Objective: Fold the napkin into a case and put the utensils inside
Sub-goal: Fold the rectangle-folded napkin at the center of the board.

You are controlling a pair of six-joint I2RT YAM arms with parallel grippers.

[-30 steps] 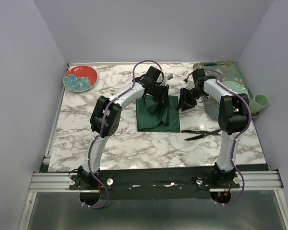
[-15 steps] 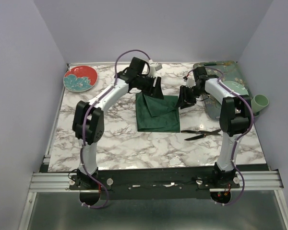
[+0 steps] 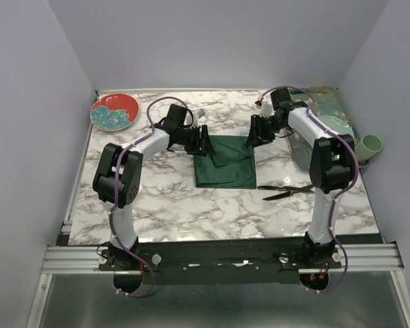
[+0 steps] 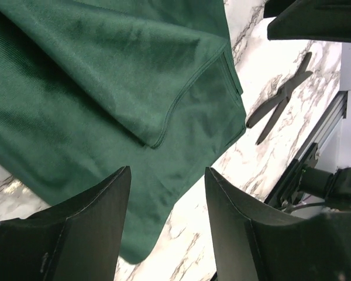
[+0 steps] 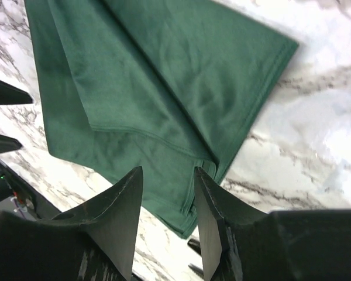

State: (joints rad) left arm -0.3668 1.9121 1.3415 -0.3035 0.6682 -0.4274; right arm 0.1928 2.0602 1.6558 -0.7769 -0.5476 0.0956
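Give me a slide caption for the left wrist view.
Open left gripper hovers over the partly folded green napkin, with the black utensils lying on the marble table beyond.

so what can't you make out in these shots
- utensils: top view, too small to tell fork from knife; left wrist view shows only dark silhouettes.
- napkin: lower layers hidden under its own folded flap; both wrist views cut it off at the edges.
- tray: top view, partly hidden by the right arm.

The left black two-finger gripper (image 3: 199, 141) and right black two-finger gripper (image 3: 253, 131) are hovering low, facing each other, fingers (image 4: 93, 222) standing apart, empty.
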